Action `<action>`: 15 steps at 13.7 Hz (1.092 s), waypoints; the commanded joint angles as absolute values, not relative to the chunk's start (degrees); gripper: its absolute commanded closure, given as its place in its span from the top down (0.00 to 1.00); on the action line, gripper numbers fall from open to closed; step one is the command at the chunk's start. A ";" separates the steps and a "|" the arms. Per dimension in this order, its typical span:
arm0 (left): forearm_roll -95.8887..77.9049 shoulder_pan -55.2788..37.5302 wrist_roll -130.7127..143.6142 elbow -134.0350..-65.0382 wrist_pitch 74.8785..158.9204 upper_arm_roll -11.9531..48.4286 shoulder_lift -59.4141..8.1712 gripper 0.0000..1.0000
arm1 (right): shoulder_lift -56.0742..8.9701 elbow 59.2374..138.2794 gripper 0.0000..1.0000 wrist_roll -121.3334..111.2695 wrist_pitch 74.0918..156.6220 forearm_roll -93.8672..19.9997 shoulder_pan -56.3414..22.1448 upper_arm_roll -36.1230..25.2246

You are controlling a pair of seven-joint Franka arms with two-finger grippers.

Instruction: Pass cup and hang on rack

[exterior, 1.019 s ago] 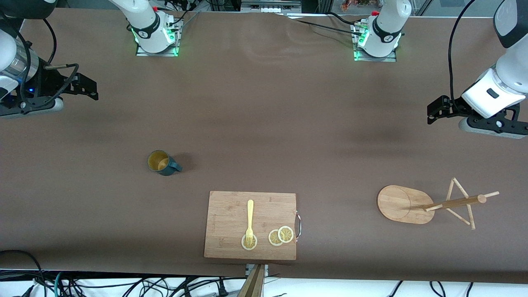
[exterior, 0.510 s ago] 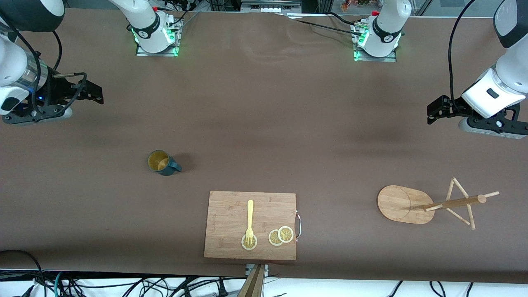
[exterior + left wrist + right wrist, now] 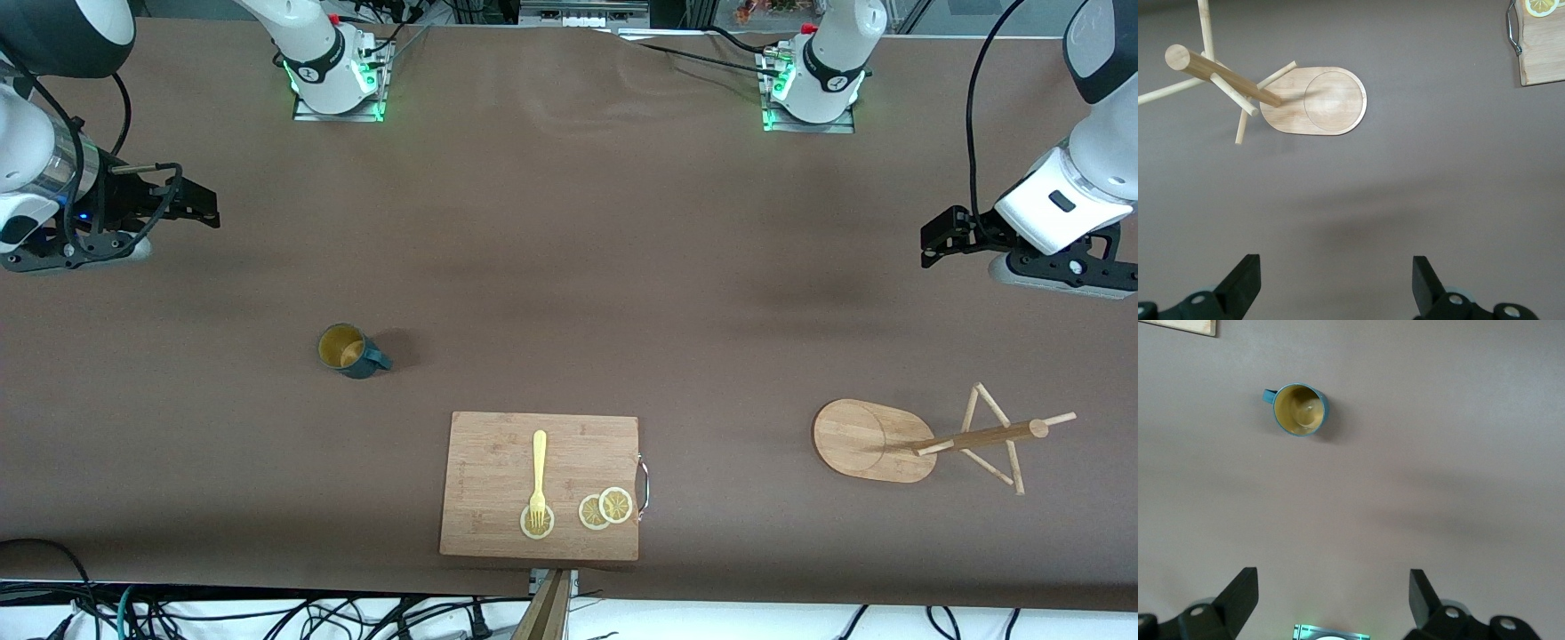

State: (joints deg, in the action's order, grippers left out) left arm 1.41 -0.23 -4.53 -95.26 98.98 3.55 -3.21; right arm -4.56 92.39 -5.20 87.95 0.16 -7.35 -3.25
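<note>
Cup: cup (image 3: pixel 348 349) stands upright on the bare table toward the right arm's end, mouth up, handle (image 3: pixel 380 360) turned toward the cutting board (image 3: pixel 540 485); nothing touches it.
Step in hand: reaching for the cup, judged from how both arms hang clear of it; nothing is lifted yet.
Doing it well: bring the right gripper (image 3: pixel 194 203) over the cup and pinch the wall or rim away from the handle, leaving the loop free for the handover and for a peg.
Right jaws: spread wide, empty, over bare table well apart from the cup; the right wrist view shows the cup (image 3: pixel 1300 410) between and ahead of the fingers.
Left jaws: left gripper (image 3: pixel 944 235) spread wide, empty, waiting above the table near the rack (image 3: pixel 876 440).
Rack: upright at the left arm's end, pegs (image 3: pixel 1225 93) bare.
Risk: a grip across the handle would probably block hanging.
</note>
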 commanded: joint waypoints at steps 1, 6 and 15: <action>2.46 -0.44 -3.78 -93.43 98.17 3.69 -4.04 1.00 | -4.31 92.99 1.00 -5.36 88.51 0.00 -6.77 -2.90; 2.46 -0.44 -3.78 -93.43 98.17 3.69 -4.04 1.00 | -4.39 93.16 1.00 -5.71 88.42 0.00 -6.68 -2.99; 2.46 -0.44 -3.78 -93.43 98.17 3.69 -4.04 1.00 | -4.83 94.13 1.00 -5.02 91.66 -1.32 -6.68 -3.08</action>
State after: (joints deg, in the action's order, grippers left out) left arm 1.41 -0.23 -4.53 -95.26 98.98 3.55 -3.21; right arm -4.97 92.74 -5.20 89.70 0.06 -7.13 -3.26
